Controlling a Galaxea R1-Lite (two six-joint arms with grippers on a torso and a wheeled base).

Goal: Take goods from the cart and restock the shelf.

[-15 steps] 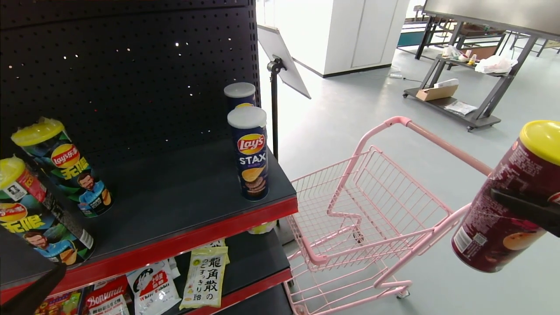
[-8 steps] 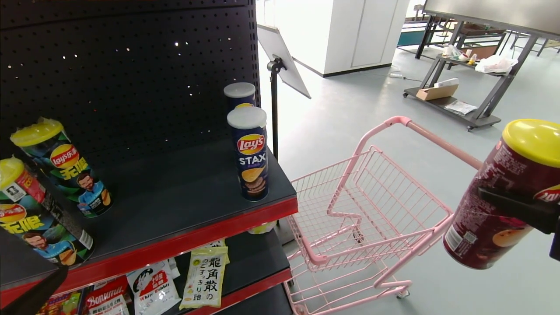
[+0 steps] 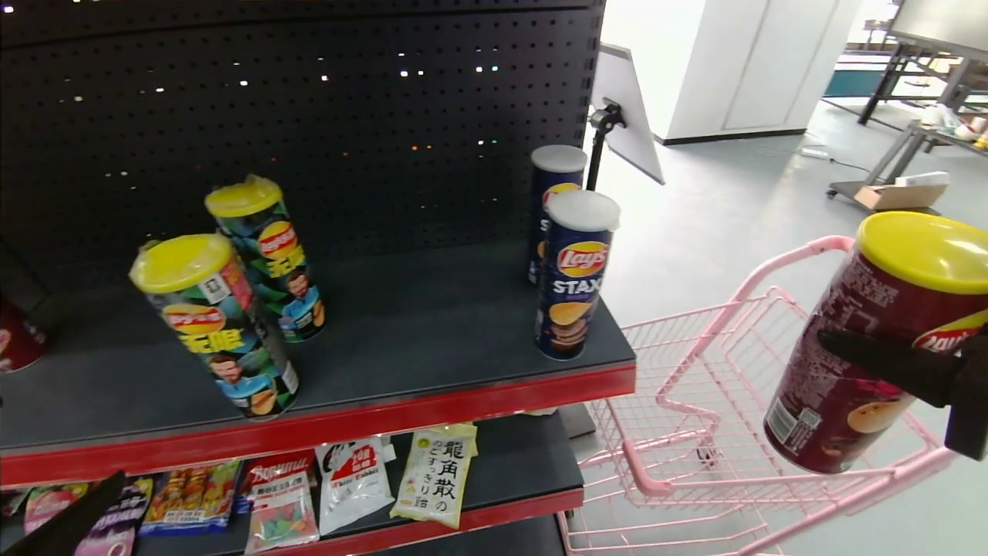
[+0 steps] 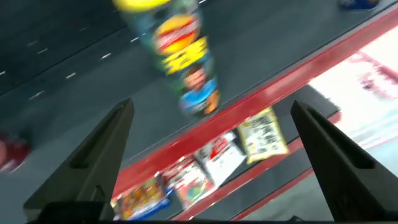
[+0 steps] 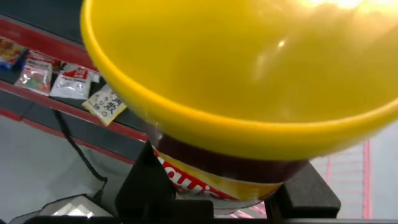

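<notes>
A dark red chip can [image 3: 864, 340] with a yellow lid hangs tilted over the pink cart [image 3: 695, 432], and my right gripper [image 3: 888, 363] is shut on its middle. In the right wrist view the yellow lid [image 5: 249, 68] is close up, with the right gripper [image 5: 227, 196] clamped on the can's body below it. My left gripper [image 4: 211, 162] is open and empty, low in front of the shelf's red edge [image 4: 261, 102], facing a green can [image 4: 183, 62]. One left finger [image 3: 65, 521] pokes in at the head view's lower left corner.
The black shelf [image 3: 401, 332] carries two green yellow-lidded cans [image 3: 220, 328] on its left and two navy cans [image 3: 575, 274] at its right end, with bare board between. A red can [image 3: 15, 340] stands at the far left. Snack bags [image 3: 432, 475] lie on the lower shelf.
The head camera has swung toward the shelf, so the whole picture shifted right. The right gripper has carried the red can slightly left, toward the shelf.
</notes>
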